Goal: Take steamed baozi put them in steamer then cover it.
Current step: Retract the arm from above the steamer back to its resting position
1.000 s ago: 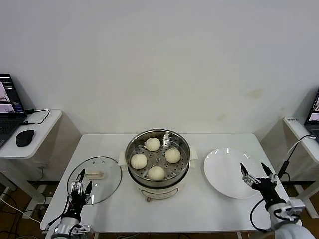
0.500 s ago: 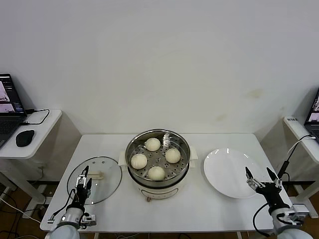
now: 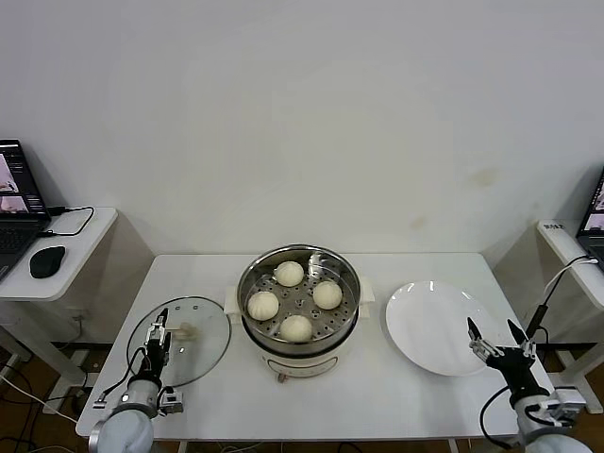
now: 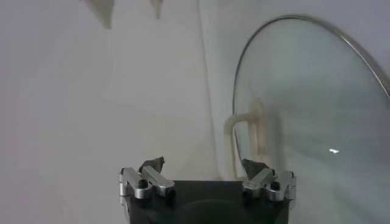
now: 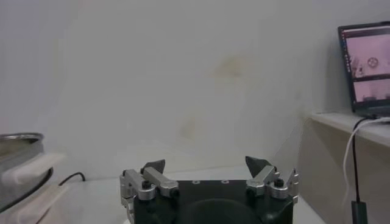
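The steamer (image 3: 298, 342) stands at the table's middle, uncovered, with four baozi on its perforated tray: one at the back (image 3: 289, 274), one right (image 3: 327, 294), one left (image 3: 263, 305), one front (image 3: 295, 327). The glass cover (image 3: 198, 354) lies flat on the table to the steamer's left, its cream handle (image 3: 183, 331) up. My left gripper (image 3: 158, 340) is open and empty over the cover's left part, just beside the handle. In the left wrist view the cover (image 4: 311, 122) and handle (image 4: 244, 131) lie ahead of the left gripper (image 4: 203, 165). My right gripper (image 3: 498, 342) is open and empty at the front right.
A white plate (image 3: 429, 321) lies right of the steamer, and the right gripper hovers by its front-right rim. The steamer's rim shows in the right wrist view (image 5: 18, 143) beyond the right gripper (image 5: 206, 164). Side tables with laptops (image 3: 14, 203) flank the table.
The left gripper has moved down over the cover toward its handle. The right gripper has drawn back slightly toward the front right, off the plate.
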Controlling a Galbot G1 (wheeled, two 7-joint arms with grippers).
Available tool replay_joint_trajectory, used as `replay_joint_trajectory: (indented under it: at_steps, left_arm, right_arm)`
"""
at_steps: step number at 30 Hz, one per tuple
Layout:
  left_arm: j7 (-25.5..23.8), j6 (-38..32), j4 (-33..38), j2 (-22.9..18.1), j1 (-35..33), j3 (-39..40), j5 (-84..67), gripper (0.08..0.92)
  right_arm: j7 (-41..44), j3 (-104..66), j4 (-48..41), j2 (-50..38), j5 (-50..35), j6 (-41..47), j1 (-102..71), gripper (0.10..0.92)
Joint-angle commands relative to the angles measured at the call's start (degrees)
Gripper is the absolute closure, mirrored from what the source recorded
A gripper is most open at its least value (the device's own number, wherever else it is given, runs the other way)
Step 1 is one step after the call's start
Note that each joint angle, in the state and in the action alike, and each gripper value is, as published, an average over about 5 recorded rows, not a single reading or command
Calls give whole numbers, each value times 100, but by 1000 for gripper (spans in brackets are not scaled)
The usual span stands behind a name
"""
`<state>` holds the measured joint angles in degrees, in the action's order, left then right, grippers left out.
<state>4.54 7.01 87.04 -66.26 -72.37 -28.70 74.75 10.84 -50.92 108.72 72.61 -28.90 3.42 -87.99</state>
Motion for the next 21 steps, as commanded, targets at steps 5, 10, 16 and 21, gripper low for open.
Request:
replay_joint_trajectory:
  at_steps: [5, 10, 16, 21]
  left_arm:
    - [-136, 235, -299, -63, 384, 110, 91, 177]
    - [-154, 380, -355, -122, 470, 174, 75, 177]
    - [-100, 431, -484, -162, 610, 203, 53, 177]
    - [-73, 434, -591, -198, 733, 246, 12, 177]
  right_arm:
    - [14, -45, -9, 21, 1, -29, -51, 202]
    - [14, -45, -4, 42, 11, -40, -67, 203]
    - [18, -110, 47, 8, 4, -39, -111, 202]
    - [20, -130, 47, 9, 10, -51, -146, 203]
